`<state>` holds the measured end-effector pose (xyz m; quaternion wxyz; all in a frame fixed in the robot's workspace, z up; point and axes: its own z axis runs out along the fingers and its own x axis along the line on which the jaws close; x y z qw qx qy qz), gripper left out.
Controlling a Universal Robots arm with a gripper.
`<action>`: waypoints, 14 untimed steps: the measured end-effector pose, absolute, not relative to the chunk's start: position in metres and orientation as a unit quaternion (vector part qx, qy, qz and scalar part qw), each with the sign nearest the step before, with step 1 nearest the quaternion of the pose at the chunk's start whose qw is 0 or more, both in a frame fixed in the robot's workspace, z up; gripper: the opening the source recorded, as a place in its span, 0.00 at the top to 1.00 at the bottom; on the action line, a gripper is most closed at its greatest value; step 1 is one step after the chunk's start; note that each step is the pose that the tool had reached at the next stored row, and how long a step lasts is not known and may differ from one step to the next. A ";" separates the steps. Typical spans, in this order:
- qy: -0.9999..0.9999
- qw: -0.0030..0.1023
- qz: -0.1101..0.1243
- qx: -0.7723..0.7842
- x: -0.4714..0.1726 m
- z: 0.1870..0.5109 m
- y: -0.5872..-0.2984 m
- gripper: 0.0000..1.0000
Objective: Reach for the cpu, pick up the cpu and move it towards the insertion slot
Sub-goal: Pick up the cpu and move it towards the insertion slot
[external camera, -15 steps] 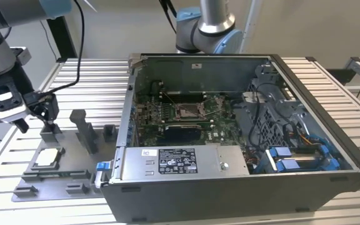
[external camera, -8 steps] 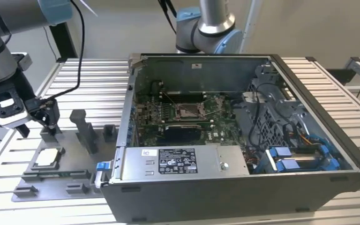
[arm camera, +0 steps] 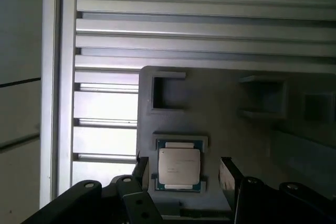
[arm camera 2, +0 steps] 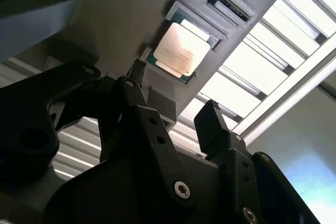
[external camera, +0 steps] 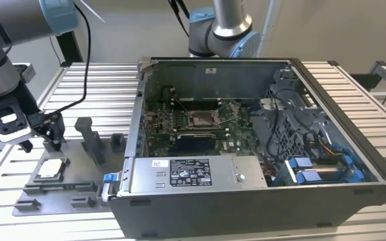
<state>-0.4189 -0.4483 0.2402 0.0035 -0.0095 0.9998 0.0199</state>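
Cpu, exterior view: the cpu [external camera: 51,169] lies flat in a shallow nest on the grey fixture plate [external camera: 52,198], at the exterior view's left, outside the computer case [external camera: 247,201].
Gripper, exterior view: the gripper [external camera: 40,139] hangs over the plate, above the cpu and a little behind it, with its black fingers pointing down and clear of the chip.
Insertion slot, exterior view: the insertion slot [external camera: 201,118] sits in the green board inside the open case, well apart from the cpu, toward the exterior view's right.
Surroundings, exterior view: upright grey fixture blocks [external camera: 89,140] stand on the plate between the gripper and the case. Everything rests on a slatted aluminium table [external camera: 354,85].
Cpu, second wrist view: the cpu [arm camera 2: 181,50] shows its bright metal top, seated in its nest.
Gripper, second wrist view: the gripper [arm camera 2: 175,86] has its jaws spread. The plate surface shows between the two dark fingers [arm camera 2: 210,121], and nothing is held.
Cpu, first wrist view: the cpu [arm camera: 179,165] sits square in its nest, near a square recess [arm camera: 168,93] in the plate.
Gripper, first wrist view: the gripper [arm camera: 184,171] is spread wide, with one finger showing on each side of the chip and neither gripping it.
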 end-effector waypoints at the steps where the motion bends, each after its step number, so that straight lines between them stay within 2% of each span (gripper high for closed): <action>1: 1.000 0.003 0.020 -0.009 -0.419 0.239 -0.449 0.00; 14: 1.000 0.003 0.020 -0.010 -0.419 0.221 -0.456 0.00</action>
